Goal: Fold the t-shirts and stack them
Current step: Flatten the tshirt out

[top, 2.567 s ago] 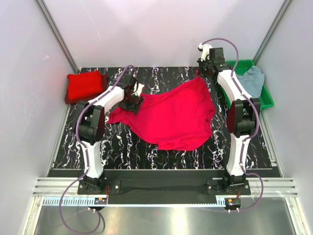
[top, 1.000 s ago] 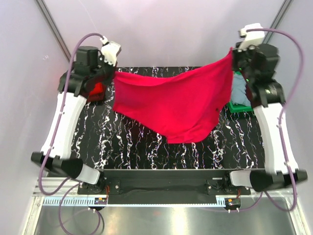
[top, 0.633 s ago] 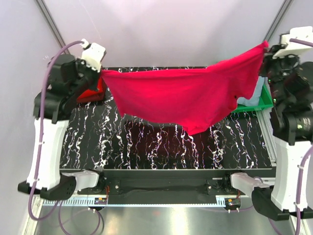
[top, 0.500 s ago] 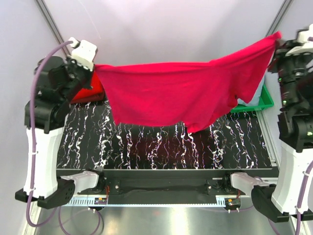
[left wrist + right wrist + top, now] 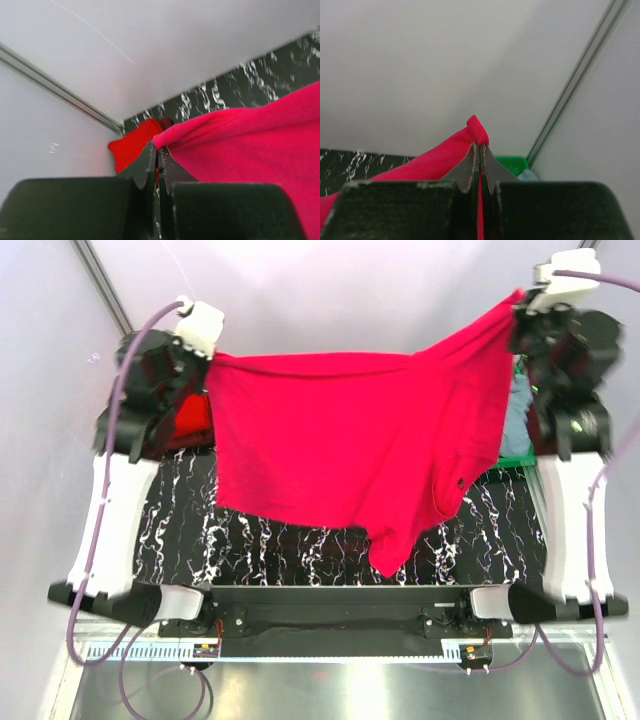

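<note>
Item, nearest: the two arm bases at the near edge of the tabletop [image 5: 290, 555], with the left arm [image 5: 112, 510] and the right arm [image 5: 568, 520] both reared up tall. Next, one crimson t-shirt [image 5: 330, 450], held aloft as a hanging sheet. Its upper left corner is pinched between the left jaws and its upper right corner between the right jaws, and both pairs are closed tight on the cloth with no gap showing. In the right wrist view a small nub of red pokes up past the tips. In the left wrist view the fabric streams away to the right from the closed tips. The right corner is carried higher than the left, so the top edge slopes. The lower edge sags to a point that falls, in the overhead view, over the near part of the tabletop, with a sleeve [image 5: 452, 485] dangling on its right side. We cannot tell whether that lowest point touches the surface. Farther back, largely screened by the sheet and the left arm, is a folded red t-shirt [image 5: 192, 422] at the far left. At the far right is a green tray [image 5: 515, 459], of which only a strip shows, and a grey-blue t-shirt [image 5: 518, 410] just behind that strip, mostly covered. Against half a second ago, we note the arms drawn closer together and the cloth less taut, hanging lower and longer. In the earliest frame it lay spread on the tabletop.
</note>
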{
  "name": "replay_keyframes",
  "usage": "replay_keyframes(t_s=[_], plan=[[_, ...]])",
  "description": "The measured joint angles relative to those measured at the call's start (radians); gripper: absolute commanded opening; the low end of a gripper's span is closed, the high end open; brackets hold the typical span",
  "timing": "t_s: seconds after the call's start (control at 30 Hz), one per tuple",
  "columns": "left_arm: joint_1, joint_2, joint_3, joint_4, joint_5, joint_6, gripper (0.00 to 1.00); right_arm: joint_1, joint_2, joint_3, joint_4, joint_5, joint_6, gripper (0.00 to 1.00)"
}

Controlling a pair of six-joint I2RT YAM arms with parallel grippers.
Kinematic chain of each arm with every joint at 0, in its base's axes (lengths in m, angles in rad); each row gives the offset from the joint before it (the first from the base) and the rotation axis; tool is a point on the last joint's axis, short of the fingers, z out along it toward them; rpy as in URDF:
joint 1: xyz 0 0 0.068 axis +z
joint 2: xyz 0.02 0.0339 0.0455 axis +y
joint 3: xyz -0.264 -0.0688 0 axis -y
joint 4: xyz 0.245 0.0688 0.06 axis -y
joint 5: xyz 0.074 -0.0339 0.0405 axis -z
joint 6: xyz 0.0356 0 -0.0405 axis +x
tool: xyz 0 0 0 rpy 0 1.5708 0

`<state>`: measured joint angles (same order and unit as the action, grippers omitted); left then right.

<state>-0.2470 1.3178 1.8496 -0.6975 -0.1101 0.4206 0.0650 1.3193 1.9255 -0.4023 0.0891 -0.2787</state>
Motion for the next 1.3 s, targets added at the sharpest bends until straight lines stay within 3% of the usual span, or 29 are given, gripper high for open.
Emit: replay_keyframes(t_s=[0.13, 0.27, 0.6, 0.77, 1.03, 1.13, 1.3], plan=[[0.000, 0.068, 0.000, -0.043, 0.001, -0.003, 0.00, -0.001, 0.100, -0.001, -0.055, -0.010, 0.027, 0.00], [0.000, 0.024, -0.015, -0.063, 0.002, -0.003, 0.00, -0.001, 0.073, -0.002, -0.094, -0.022, 0.048, 0.00], [-0.002, -0.370, -0.202, -0.086, 0.019, -0.038, 0.00, -0.002, -0.325, -0.079, -0.195, -0.078, 0.095, 0.00], [-0.002, -0.459, -0.182, -0.093, 0.019, -0.016, 0.00, -0.003, -0.476, -0.019, -0.232, -0.077, 0.060, 0.00], [-0.006, -0.381, -0.028, -0.047, 0.010, 0.080, 0.00, -0.007, -0.397, 0.196, -0.217, -0.023, -0.019, 0.00], [-0.007, -0.369, -0.074, 0.003, -0.009, 0.129, 0.00, -0.007, -0.368, 0.130, -0.164, -0.001, -0.070, 0.00], [0.003, -0.316, -0.271, 0.037, -0.017, 0.182, 0.00, -0.007, -0.346, -0.197, -0.030, 0.001, -0.161, 0.00]])
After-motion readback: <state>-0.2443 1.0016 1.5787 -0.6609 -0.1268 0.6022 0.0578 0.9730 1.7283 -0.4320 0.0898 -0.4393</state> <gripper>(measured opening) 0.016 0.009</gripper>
